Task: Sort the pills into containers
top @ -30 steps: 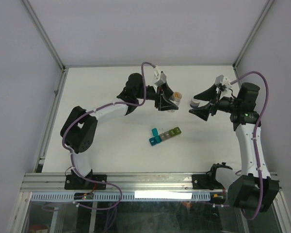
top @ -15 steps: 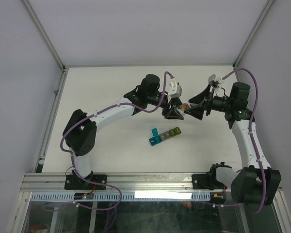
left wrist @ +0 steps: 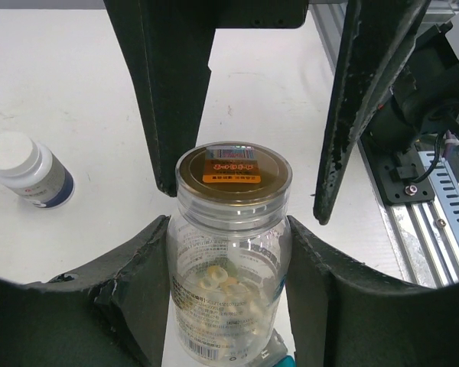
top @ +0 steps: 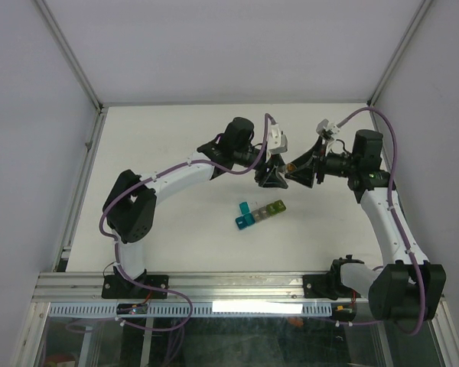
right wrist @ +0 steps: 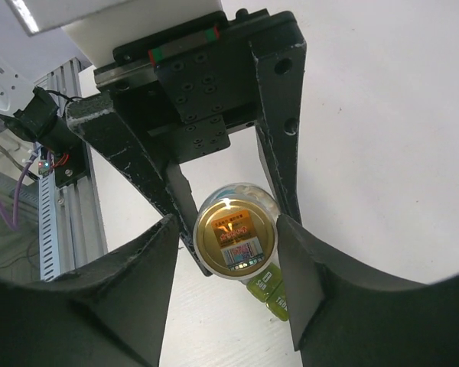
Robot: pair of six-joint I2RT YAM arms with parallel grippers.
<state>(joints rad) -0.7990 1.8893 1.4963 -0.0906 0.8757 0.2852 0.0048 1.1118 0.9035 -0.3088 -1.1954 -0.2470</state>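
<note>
My left gripper (top: pixel 274 174) is shut on the body of a clear bottle (left wrist: pixel 229 260), which it holds above the table. Pale pills (left wrist: pixel 218 279) lie inside the bottle. Its tan cap (right wrist: pixel 236 232) points at my right gripper (top: pixel 298 172). That gripper's jaws straddle the cap: one finger (left wrist: pixel 176 115) touches its side and the other (left wrist: pixel 352 130) stands a little off it, so it is open. The containers (top: pixel 260 213), a strip of blue, teal, grey, olive and yellow-green cubes, lie on the table below. Their green end (right wrist: pixel 269 294) shows under the cap.
A small white bottle with a white cap (left wrist: pixel 27 168) stands on the white table (top: pixel 176 153) beyond the held bottle. An aluminium rail (left wrist: pixel 436 206) runs along the table's near edge. Grey walls enclose the table at the back and sides.
My left arm has carried the bottle rightward and stopped. My right gripper has come in from the right, passed over the cap, and its jaws have narrowed around it.
</note>
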